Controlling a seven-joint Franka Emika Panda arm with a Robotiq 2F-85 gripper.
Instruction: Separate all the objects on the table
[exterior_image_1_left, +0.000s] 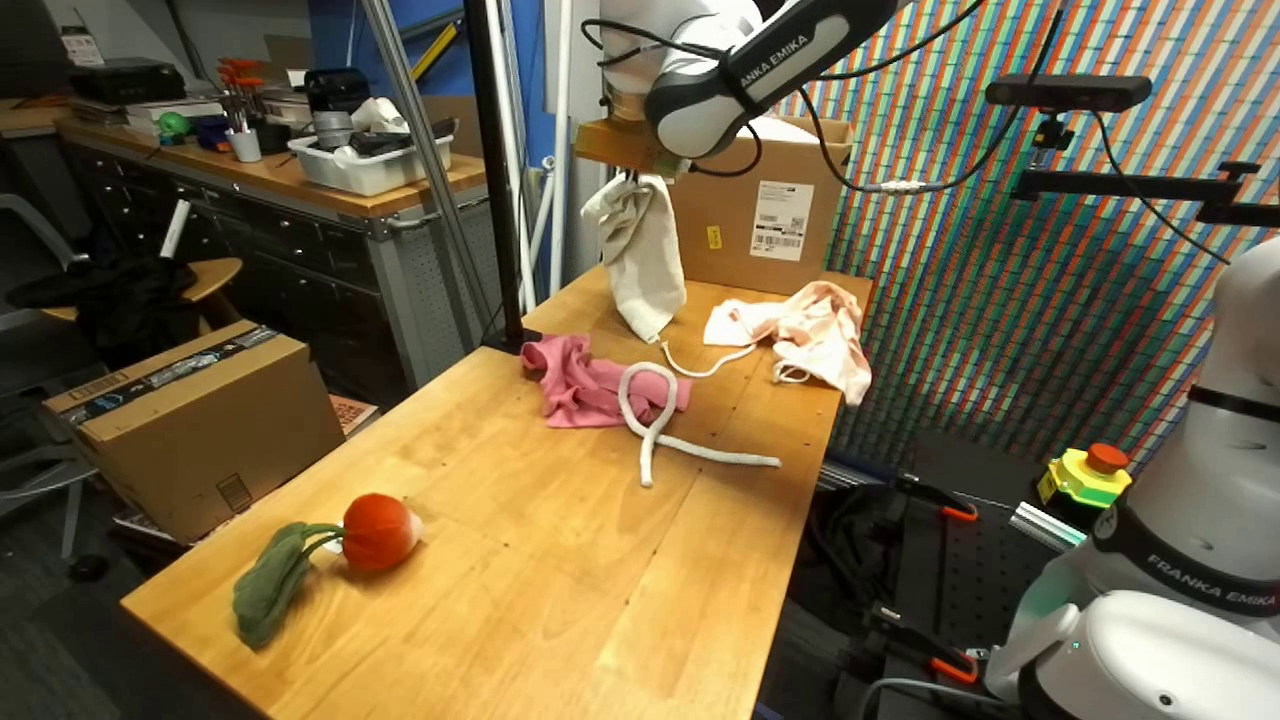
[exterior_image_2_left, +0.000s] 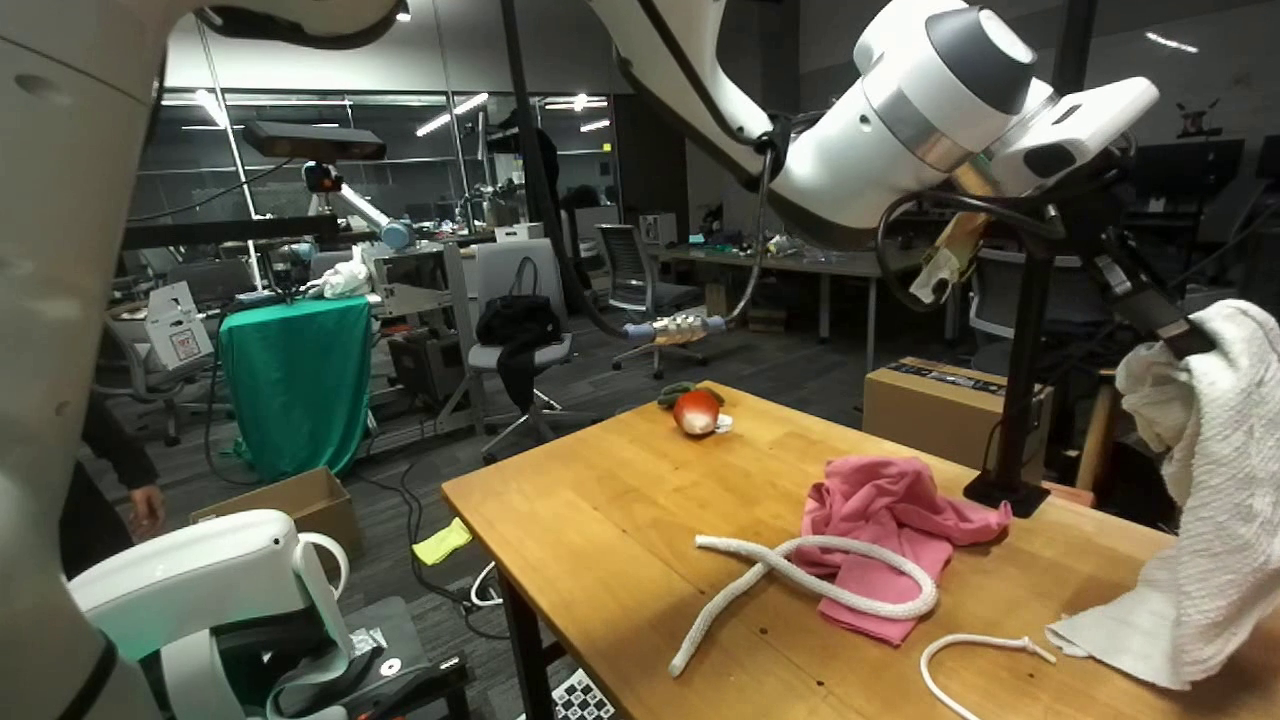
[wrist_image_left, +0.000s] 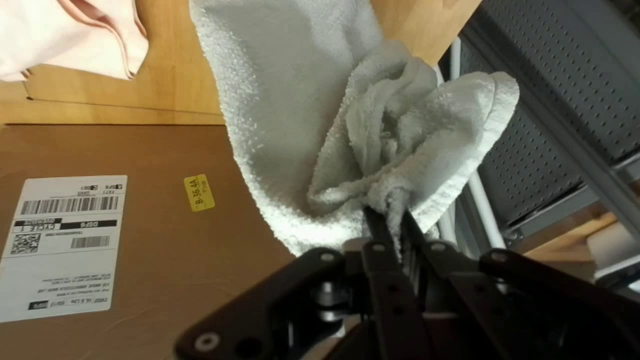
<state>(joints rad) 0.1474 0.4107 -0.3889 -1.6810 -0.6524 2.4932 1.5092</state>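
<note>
My gripper (wrist_image_left: 392, 212) is shut on a bunched part of the beige cloth (wrist_image_left: 280, 100), which hangs over the far end of the table (exterior_image_1_left: 560, 570). In both exterior views the beige cloth (exterior_image_1_left: 648, 270) droops close to the tabletop; whether its lower end touches is unclear. On the wood lies the pink cloth (exterior_image_1_left: 575, 385), with the loop of the white rope (exterior_image_2_left: 880, 600) over it. The white corded item (exterior_image_1_left: 825, 335), pale pinkish fabric, rests near the far corner, its cord ending by the beige cloth's lower tip. Well apart sits the red ball with green leafy stem (exterior_image_1_left: 378, 532).
A cardboard box (exterior_image_1_left: 720, 215) stands at the table's far end, just behind the hanging cloth. From the table's long edge rises a black pole (exterior_image_1_left: 505, 220), near the pink cloth. Another cardboard box (exterior_image_1_left: 210, 430) is beside the table.
</note>
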